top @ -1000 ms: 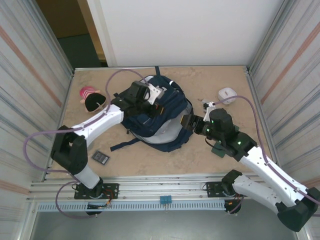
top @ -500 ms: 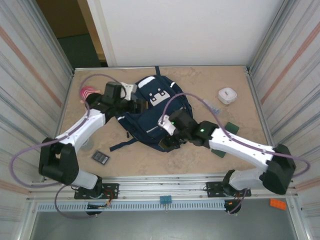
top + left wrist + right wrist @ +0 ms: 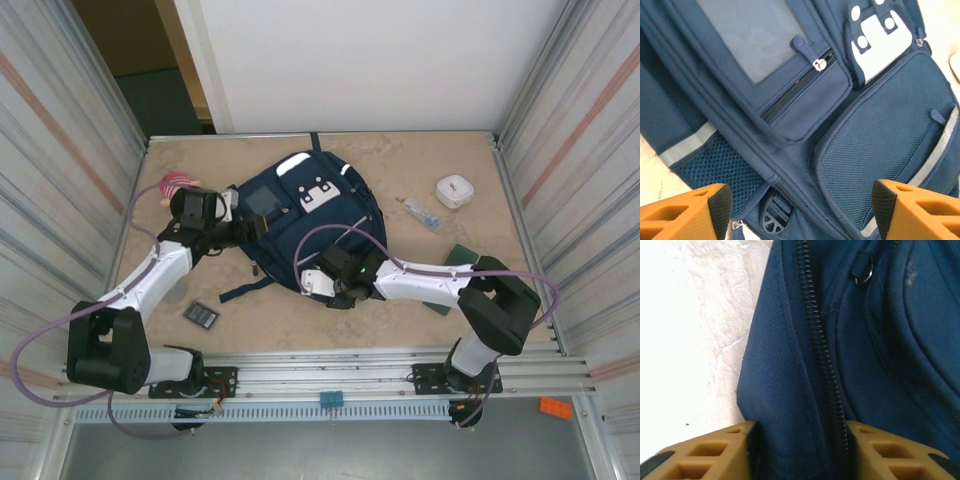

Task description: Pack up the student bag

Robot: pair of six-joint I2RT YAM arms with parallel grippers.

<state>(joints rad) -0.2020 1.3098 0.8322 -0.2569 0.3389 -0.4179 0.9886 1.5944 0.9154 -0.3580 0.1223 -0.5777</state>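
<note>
- student bag (image 3: 300, 215): navy, lying flat just toward 11 o'clock from the middle of the surface (image 3: 400, 165), front pockets and white patch facing up, a dark strap trailing toward 7 o'clock.
- left fingers (image 3: 242, 228): at the bag's 9 o'clock edge, spread wide above a zipped front pocket and a mesh pocket, gripping nothing.
- right fingers (image 3: 333, 290): at the bag's 5 o'clock rim, drawn in on a fold of navy fabric beside a zip line, cloth filling the gap from one to the other.
- pink striped plush toy (image 3: 178, 186): at 10 o'clock, close to the left arm.
- white box (image 3: 454, 190): at 2 o'clock, with a thin tube (image 3: 422, 213) near it at its 7 o'clock.
- green pad (image 3: 458, 260): at 4 o'clock, by the right arm.
- dark card (image 3: 201, 315): at 8 o'clock, apart from the bag.
</note>
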